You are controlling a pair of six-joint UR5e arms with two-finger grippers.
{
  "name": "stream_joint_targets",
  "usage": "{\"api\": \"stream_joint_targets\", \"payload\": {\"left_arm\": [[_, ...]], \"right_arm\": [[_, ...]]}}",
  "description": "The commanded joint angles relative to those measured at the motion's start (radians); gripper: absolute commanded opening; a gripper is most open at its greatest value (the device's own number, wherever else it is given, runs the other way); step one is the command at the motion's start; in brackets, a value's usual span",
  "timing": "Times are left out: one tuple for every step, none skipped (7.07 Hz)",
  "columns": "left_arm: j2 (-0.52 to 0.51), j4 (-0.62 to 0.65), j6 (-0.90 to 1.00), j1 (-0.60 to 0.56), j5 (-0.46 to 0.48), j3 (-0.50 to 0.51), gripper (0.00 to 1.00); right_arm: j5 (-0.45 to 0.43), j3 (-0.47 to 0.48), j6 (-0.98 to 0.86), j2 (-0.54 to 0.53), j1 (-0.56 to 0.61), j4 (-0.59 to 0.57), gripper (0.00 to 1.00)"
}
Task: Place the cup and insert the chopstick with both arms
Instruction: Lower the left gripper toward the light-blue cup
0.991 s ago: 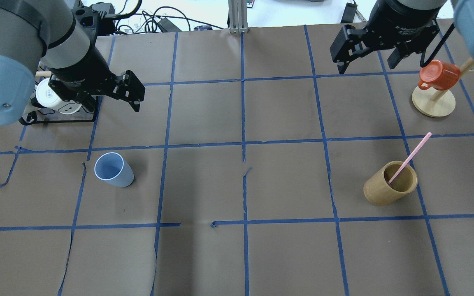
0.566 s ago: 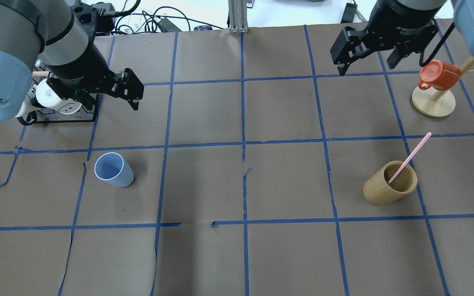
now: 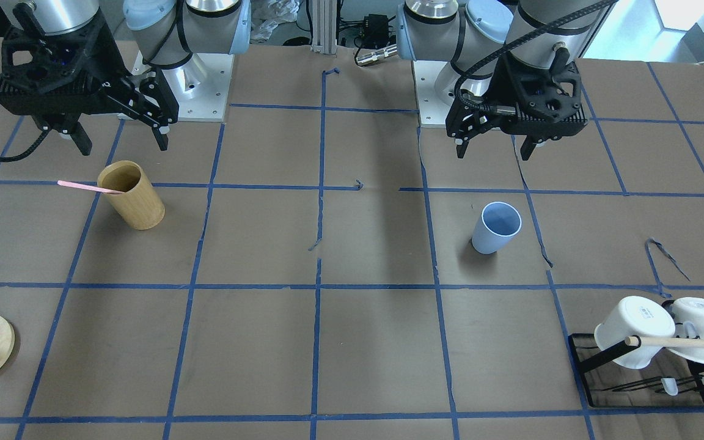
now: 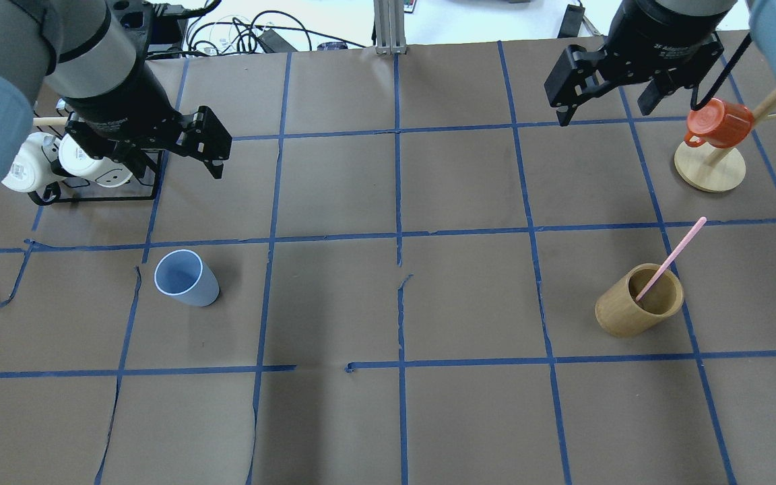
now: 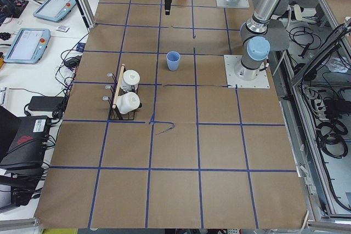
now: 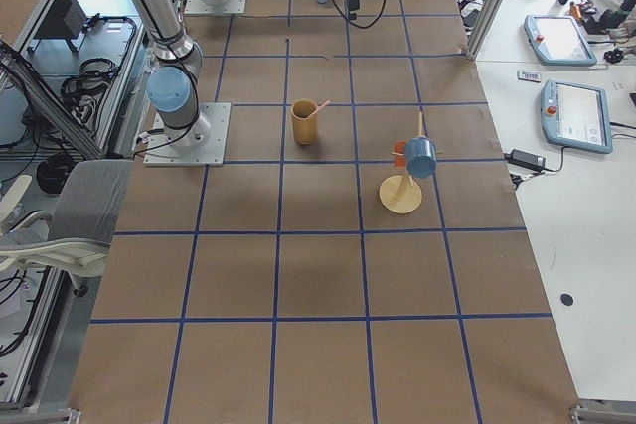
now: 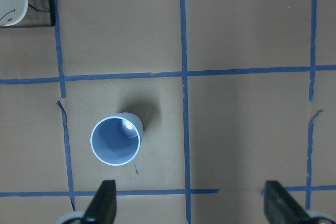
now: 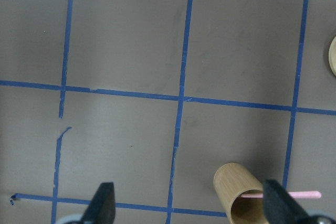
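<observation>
High up and slightly farther from the base than the upright light blue plastic cup [image 4: 186, 278] hangs my left gripper [image 7: 190, 207], the nearer, spread and empty; well apart from the cup, my spread right gripper [image 8: 190, 207] overlooks the leaning pink chopstick [image 4: 671, 259].

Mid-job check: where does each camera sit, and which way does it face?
Front-facing: across the table, facing the robot; left gripper, right gripper.
Overhead: behind the robot, looking down; left arm, right arm.
Left side: table's left end; left arm nearest.
Right side: table's right end; right arm nearest.
Left wrist: down onto blue cup; own fingertips.
Right wrist: down onto bamboo holder; own fingertips.
Shared: overhead, left wrist both show blue cup.
</observation>
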Motion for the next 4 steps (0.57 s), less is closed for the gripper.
{"api": "stream_joint_targets", "payload": {"left_arm": [[0.005, -0.064, 0.006, 0.004, 0.002, -0.015, 1.00], [-0.001, -0.058, 0.019, 0.010, 0.004, -0.072, 1.00], [-0.001, -0.006, 0.021, 0.059, 0.002, -0.175, 1.00], [-0.005, 0.082, 0.091, 0.115, 0.002, -0.287, 1.00]], "right_arm": [[0.005, 0.003, 0.005, -0.001, -0.001, -0.001, 1.00], [0.001, 0.003, -0.001, 0.002, -0.008, -0.015, 1.00], [-0.013, 0.014, 0.005, 0.008, -0.031, -0.004, 1.00], [-0.010, 0.058, 0.005, 0.010, -0.050, -0.026, 1.00]]}}
